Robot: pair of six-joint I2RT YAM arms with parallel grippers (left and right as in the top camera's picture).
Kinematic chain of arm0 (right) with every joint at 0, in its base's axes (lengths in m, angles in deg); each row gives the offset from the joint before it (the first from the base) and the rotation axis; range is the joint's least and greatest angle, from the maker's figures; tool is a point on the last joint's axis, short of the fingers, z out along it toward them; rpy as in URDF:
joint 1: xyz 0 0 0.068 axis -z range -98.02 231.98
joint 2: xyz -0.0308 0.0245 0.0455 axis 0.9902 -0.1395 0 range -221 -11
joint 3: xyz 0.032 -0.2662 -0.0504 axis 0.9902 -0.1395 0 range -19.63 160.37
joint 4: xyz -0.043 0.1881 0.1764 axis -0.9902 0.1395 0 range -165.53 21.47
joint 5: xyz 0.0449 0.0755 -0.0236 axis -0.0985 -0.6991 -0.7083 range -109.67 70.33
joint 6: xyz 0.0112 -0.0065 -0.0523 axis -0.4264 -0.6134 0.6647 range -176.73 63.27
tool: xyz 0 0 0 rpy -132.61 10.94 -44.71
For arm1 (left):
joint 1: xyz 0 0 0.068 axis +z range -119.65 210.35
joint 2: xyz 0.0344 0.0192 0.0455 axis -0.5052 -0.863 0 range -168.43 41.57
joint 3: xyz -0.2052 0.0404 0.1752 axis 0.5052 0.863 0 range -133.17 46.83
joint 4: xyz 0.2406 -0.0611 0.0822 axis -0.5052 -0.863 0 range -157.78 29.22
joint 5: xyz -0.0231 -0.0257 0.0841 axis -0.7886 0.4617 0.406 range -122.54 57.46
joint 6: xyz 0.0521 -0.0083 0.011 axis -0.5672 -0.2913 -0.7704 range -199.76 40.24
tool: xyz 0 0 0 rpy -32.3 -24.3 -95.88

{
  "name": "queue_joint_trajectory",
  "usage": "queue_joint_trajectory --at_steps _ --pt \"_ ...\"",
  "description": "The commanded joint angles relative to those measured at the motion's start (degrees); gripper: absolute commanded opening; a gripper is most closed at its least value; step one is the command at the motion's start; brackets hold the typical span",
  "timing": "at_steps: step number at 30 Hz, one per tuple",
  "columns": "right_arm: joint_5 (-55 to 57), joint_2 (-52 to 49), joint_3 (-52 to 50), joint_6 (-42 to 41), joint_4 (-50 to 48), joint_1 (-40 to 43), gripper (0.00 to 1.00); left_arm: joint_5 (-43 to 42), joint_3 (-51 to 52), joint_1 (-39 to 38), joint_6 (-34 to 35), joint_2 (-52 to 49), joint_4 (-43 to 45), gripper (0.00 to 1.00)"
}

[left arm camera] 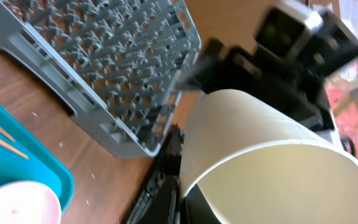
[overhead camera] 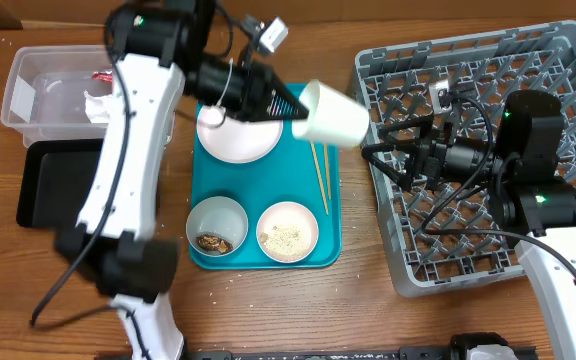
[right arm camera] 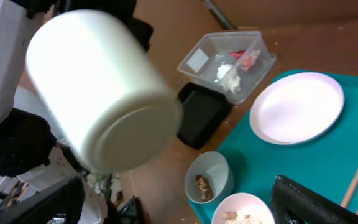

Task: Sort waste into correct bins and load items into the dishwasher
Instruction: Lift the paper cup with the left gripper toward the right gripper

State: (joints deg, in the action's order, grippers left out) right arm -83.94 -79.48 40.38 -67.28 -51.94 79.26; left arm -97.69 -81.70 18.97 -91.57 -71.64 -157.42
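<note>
So far only the wrapper [overhead camera: 101,74] and napkin [overhead camera: 98,105] lie in the tub [overhead camera: 28,100], while the left claw [overhead camera: 290,103] pinches the cup [overhead camera: 333,115] in mid-air between tray [overhead camera: 308,200] and rack [overhead camera: 568,60], the right claw [overhead camera: 383,140] gapes just beside it, and the plate [overhead camera: 238,135] and two food-soiled bowls [overhead camera: 216,228] sit unloaded on the tray.

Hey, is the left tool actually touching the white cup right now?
Touching. The overhead view shows the left tool clamped on the rim of the white cup, holding it tilted in mid-air.

White cup [overhead camera: 333,115] hangs tipped on its side between plate [overhead camera: 240,140] and grey rack [overhead camera: 528,52]
</note>
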Motion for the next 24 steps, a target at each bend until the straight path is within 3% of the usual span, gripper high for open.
queue_joint_trajectory --at_steps 1,8,12,24 --pt "-4.07 0.11 1.14 -0.35 -0.39 -0.22 0.97 -0.66 9.97 2.89 -5.7 6.03 -0.2 0.04" --pt "-5.27 0.11 1.14 0.17 -0.42 -1.25 0.97 -16.48 23.98 3.58 -16.26 6.32 0.02 0.04" --pt "-1.66 0.09 1.07 0.33 -0.39 -3.72 0.97 -20.72 29.05 3.43 -20.26 6.08 0.0 0.04" --pt "3.56 0.0 1.07 -0.2 -4.74 -9.01 0.85 -21.92 35.21 1.86 -22.18 6.08 0.0 0.04"
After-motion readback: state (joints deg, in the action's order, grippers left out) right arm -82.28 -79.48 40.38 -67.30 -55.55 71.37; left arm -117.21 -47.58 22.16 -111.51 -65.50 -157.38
